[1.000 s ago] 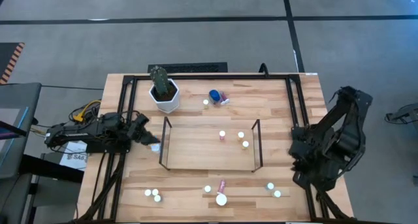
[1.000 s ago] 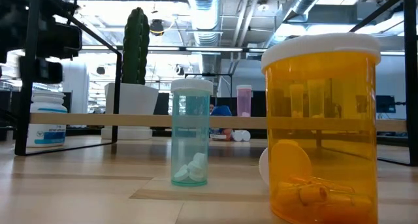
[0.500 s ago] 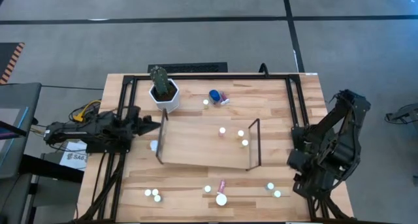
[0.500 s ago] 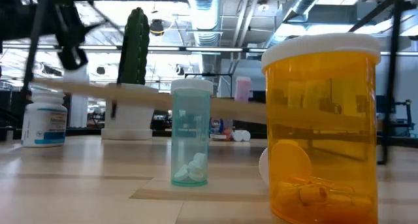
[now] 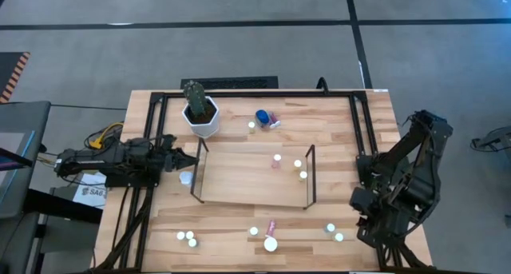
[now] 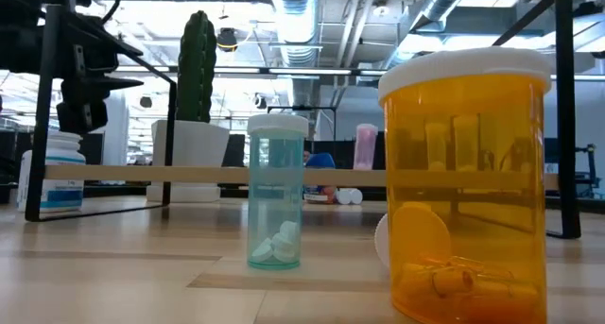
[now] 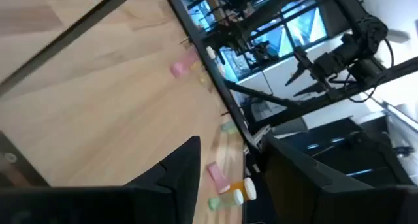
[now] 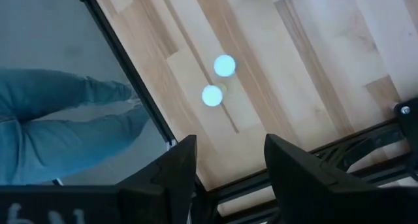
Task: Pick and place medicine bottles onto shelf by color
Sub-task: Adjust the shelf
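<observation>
Pills show inside the teal bottle (image 6: 277, 192) only from table height.

You see a light-wood shelf (image 5: 247, 174) with thin dark end frames on a pale striped wooden table (image 5: 359, 226). An orange bottle (image 6: 465, 182) and a teal one (image 6: 277, 192) wear white caps; another bottle (image 5: 261, 116) has a blue cap. The green cactus (image 6: 197, 67) sits in a white pot (image 5: 202, 121).
</observation>
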Motion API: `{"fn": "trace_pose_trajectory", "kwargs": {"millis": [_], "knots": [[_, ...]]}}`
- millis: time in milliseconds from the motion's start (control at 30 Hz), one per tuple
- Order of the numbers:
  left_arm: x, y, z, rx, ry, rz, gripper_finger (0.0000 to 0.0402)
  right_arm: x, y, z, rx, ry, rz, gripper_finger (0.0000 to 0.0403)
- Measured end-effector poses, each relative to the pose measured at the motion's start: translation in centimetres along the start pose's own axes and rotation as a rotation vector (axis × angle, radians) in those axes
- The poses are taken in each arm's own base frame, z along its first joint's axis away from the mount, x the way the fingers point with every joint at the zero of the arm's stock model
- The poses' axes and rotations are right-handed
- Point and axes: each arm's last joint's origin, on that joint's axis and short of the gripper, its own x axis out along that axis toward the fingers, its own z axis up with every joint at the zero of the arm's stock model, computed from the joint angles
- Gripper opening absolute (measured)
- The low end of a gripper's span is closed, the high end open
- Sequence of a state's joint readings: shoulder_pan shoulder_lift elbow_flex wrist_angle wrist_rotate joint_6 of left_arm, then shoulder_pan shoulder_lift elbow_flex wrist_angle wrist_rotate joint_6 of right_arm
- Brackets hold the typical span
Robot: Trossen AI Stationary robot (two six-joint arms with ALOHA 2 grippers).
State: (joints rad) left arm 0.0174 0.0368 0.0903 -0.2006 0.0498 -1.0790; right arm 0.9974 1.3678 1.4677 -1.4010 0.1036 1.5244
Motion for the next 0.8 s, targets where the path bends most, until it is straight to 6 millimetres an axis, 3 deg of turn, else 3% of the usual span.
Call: {"fn": "trace_pose_trajectory", "kwargs": {"millis": [300, 800], "knots": [[-0.28, -0.13, -0.29, -0.036, 0.099, 0.013, 0.0145, 0.05, -0.05, 0.54, 0.007, -0.005, -0.004, 0.0198], [-0.57, -0.01, -0.21, -0.083, 0.078, 0.087, 0.0145, 0.01, -0.03, 0.06, -0.002, 0.027, -0.002, 0.0194]]}}
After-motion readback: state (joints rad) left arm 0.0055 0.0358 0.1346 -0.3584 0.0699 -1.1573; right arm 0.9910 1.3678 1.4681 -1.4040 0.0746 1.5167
